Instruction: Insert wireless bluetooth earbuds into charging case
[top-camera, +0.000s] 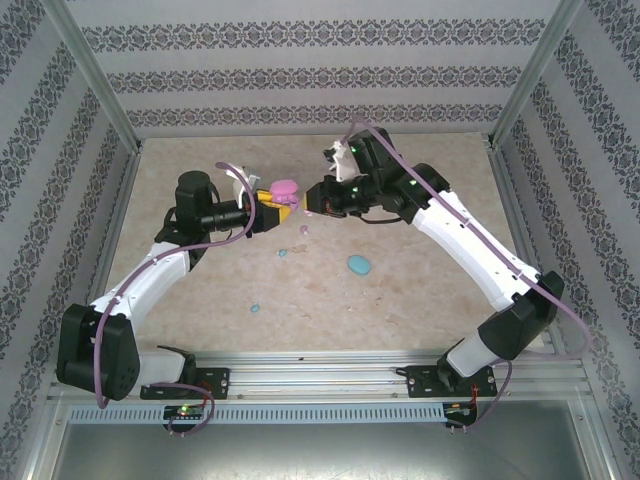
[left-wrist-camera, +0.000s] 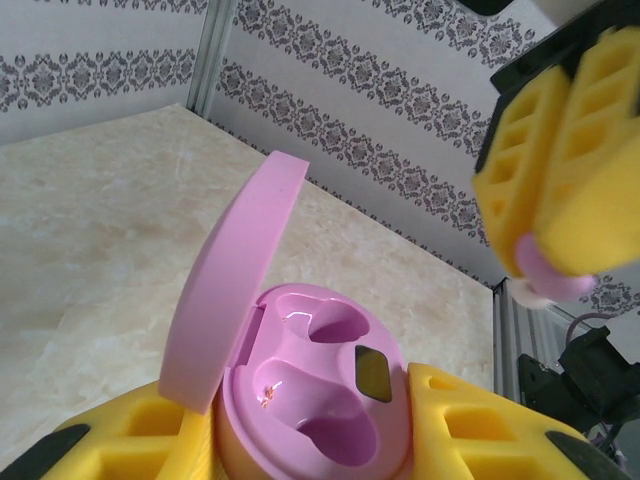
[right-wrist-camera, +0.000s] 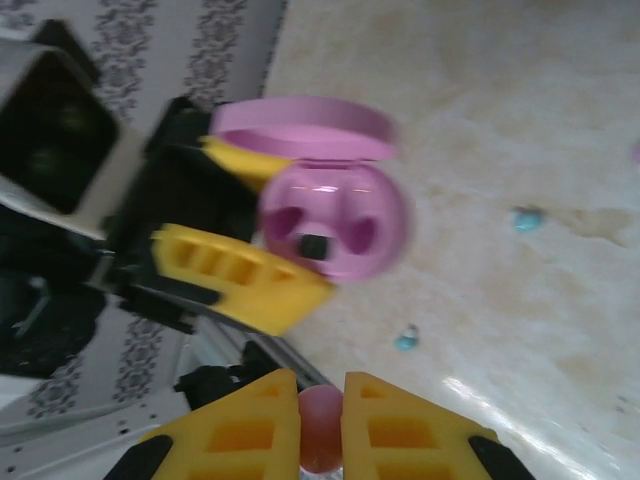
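left gripper (top-camera: 272, 203) is clamped on the pink charging case (left-wrist-camera: 320, 400) and holds it off the table (top-camera: 420, 310), mid-workspace. yellow fingers (left-wrist-camera: 480, 430) press on both sides of the base. the lid (left-wrist-camera: 235, 280) is hinged up and stands nearly upright. both wells face up and look bare. there's a dark rectangular patch (left-wrist-camera: 373, 372) between the wells; can't make out any marking on it.

right gripper (right-wrist-camera: 322, 385) is closed tight on a pink earbud (right-wrist-camera: 320, 440), pinched between the yellow pads. in the left wrist view the bud pokes out below the fingertips, up and to the right of the open case, near it but not touching. from the top view the two grippers meet tip to tip over the table's far half.

still on the table:
- first blue earbud (top-camera: 283, 253), just in front of the grippers
- second blue earbud (top-camera: 256, 307), nearer the arm bases
- light blue case (top-camera: 358, 265), closed, to the right of both
- second pink earbud (top-camera: 304, 230), just in front of the grippers
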